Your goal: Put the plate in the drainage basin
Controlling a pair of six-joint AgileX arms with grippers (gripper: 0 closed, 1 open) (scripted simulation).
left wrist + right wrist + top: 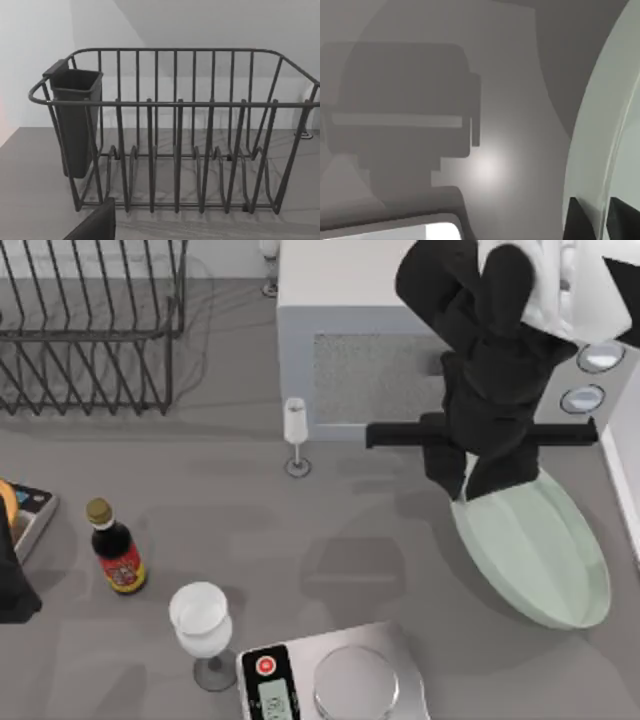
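Nearest the top camera, the right arm reaches down over the right side of the grey worktop [300, 540], its hand [478, 485] pinching the rim of the mint-green plate [545, 550], which hangs tilted, lifted off the surface. Lower down stand a kitchen scale [335, 680], a wine glass [203, 625] and a sauce bottle [115, 550]. Farther back sits the empty wire dish rack [175, 150] with its dark cutlery cup [75, 125], at the far left. Whether the left hand's fingers are spread or closed cannot be told.
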